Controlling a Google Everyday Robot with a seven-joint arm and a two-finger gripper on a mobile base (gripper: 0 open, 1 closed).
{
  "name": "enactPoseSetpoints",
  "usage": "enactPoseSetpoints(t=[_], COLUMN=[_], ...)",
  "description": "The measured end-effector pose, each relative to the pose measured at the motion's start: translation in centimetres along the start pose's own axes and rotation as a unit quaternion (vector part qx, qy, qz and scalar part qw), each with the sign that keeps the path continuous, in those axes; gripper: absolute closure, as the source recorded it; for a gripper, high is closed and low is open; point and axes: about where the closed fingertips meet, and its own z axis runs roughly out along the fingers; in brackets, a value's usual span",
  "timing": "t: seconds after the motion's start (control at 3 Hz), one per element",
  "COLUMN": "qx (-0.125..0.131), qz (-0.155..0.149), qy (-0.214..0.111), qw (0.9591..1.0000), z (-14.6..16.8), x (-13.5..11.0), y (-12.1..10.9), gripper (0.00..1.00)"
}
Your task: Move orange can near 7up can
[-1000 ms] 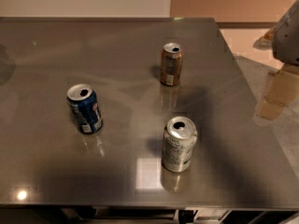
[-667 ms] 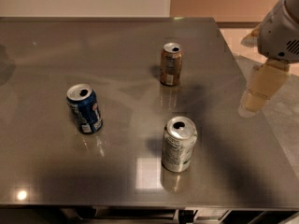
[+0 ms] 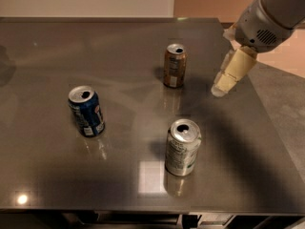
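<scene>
The orange can (image 3: 174, 66) stands upright on the grey table (image 3: 124, 42), right of centre toward the back. The 7up can (image 3: 182, 147), silver-white with green markings, stands upright nearer the front, almost straight in front of the orange can and a couple of can heights away from it. My gripper (image 3: 223, 86) hangs over the table to the right of the orange can, roughly a can's width away, with nothing in it. Its cream fingers point down and to the left.
A blue can (image 3: 86, 111) stands upright on the left half of the table. The table's right edge (image 3: 259, 99) runs just behind the gripper, with a lower grey surface beyond it. The front edge (image 3: 143, 210) lies close below the 7up can.
My gripper and arm have moved left and further over the table, from beyond the right edge to a spot beside the orange can. The three cans have not moved.
</scene>
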Motion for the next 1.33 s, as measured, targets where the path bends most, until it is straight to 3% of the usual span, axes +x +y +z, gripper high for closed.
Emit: enactPoseSetpoints(t=[0.67, 1.33], qx=[-0.015, -0.024], qz=[0.036, 0.052], qy=[-0.071, -0.094], qw=[0.9967, 0.9939], z=[4.6, 9.9], x=[-3.5, -6.2], y=[-4.4, -7.9], gripper=[0.0, 0.0])
